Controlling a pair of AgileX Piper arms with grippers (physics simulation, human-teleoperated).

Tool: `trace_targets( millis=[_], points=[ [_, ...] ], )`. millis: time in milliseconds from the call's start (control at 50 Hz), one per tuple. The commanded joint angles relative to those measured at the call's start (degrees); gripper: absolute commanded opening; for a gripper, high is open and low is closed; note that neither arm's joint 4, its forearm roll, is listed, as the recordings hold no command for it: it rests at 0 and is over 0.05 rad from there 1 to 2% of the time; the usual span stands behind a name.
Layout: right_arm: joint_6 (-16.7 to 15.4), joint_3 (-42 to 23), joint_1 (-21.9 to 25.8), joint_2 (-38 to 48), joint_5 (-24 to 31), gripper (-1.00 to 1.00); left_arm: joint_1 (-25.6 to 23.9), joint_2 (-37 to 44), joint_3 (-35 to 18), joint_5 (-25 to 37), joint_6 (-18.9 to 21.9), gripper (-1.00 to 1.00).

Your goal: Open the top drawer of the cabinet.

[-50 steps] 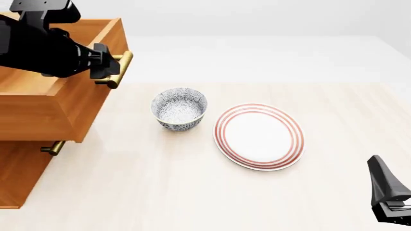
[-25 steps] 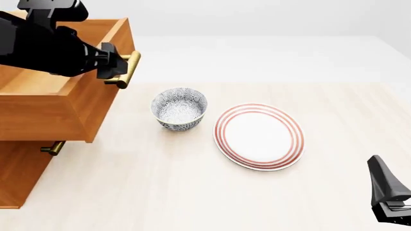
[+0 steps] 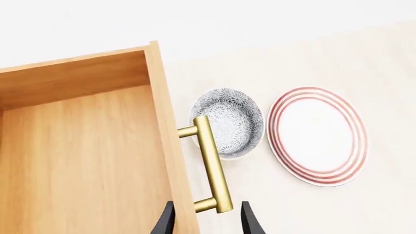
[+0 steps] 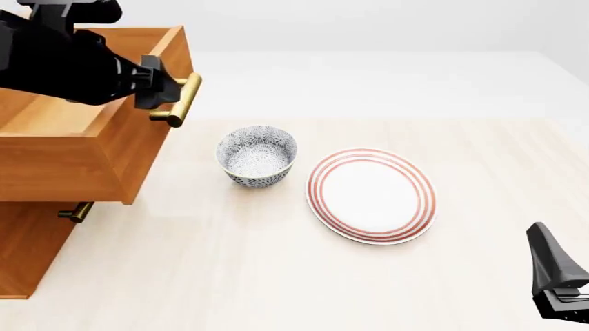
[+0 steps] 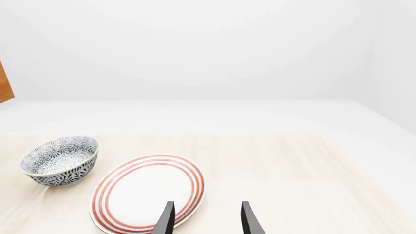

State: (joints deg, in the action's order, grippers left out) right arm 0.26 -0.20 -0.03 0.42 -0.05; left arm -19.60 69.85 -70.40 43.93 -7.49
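Observation:
The top drawer (image 4: pixel 65 165) of the orange-brown cabinet (image 4: pixel 27 255) stands pulled far out, with its empty inside showing in the left wrist view (image 3: pixel 85 161). Its brass bar handle (image 4: pixel 179 100) points toward the bowl. My left gripper (image 4: pixel 152 86) sits just behind and above the handle. In the left wrist view it (image 3: pixel 207 203) is open, its fingers (image 3: pixel 165 222) on either side of the near end of the handle (image 3: pixel 213 165) with gaps both sides. My right gripper (image 4: pixel 550 262) rests open and empty at the near right and also shows in the right wrist view (image 5: pixel 206 203).
A blue-patterned bowl (image 4: pixel 256 155) stands just right of the open drawer's handle, and a red-ringed white plate (image 4: pixel 371 195) lies beside it. The brass handle of the second drawer (image 4: pixel 78 210) shows below the pulled-out drawer.
The drawer slid a little further out between the first two frames, then stayed put. My left gripper has since drawn slightly up and back from the handle. The right arm has not moved.

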Motion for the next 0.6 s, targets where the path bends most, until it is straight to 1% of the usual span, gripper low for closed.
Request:
trace_targets(
  millis=[20,460,600],
  points=[
    [0.01,0.00,-0.01,0.00,0.00,1.00,-1.25,-2.02,-3.04,1.42,2.74,1.00],
    [0.01,0.00,-0.01,0.01,0.00,1.00,0.59,-5.30,-5.22,5.32,4.67,1.00],
    [0.00,0.00,0.00,0.00,0.00,1.00,1.07,-6.88,-4.34,5.07,4.97,1.00]
  ],
)
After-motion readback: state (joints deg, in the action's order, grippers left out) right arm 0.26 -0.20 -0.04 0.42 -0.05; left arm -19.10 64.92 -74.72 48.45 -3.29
